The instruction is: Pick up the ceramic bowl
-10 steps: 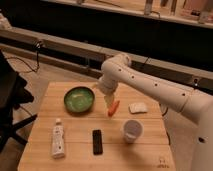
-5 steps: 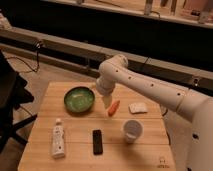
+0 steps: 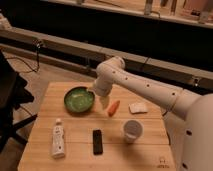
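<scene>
Since prev. frames: my arm has swung left, off the carrot (image 3: 114,107) and toward the bowl. Nothing on the table (image 3: 150,150) has shifted.

1. Claw: gripper (image 3: 95,92) hangs just right of the ceramic bowl (image 3: 78,99). Jaws apart, nothing clamped. Whether a finger touches the rim already: cannot tell.
2. Task item: bowl rests flat on the table, left half, nearer the far edge than the near one. Green glossy inside, darker rim. Appears empty.
3. Neighbours: carrot just right of the bowl, near table centre, apart from it. White pad-like item (image 3: 138,107) further right. White cup (image 3: 132,130) toward the near right. Black remote (image 3: 97,141) by the near edge, centre. White bottle (image 3: 58,139) lying toward the near left corner. All clear of the bowl.
4. Handling, my judgement: ceramic, so stiff, prob. heavy for its size, will chip or break if dropped. Glaze looks slick. Wide and shallow, so no grip across the body.
5. Grip pt, my judgement: pinch the right rim, one finger inside, one outside, seated deep. Expect the far side to sag on the lift; close firmly and raise slowly.
</scene>
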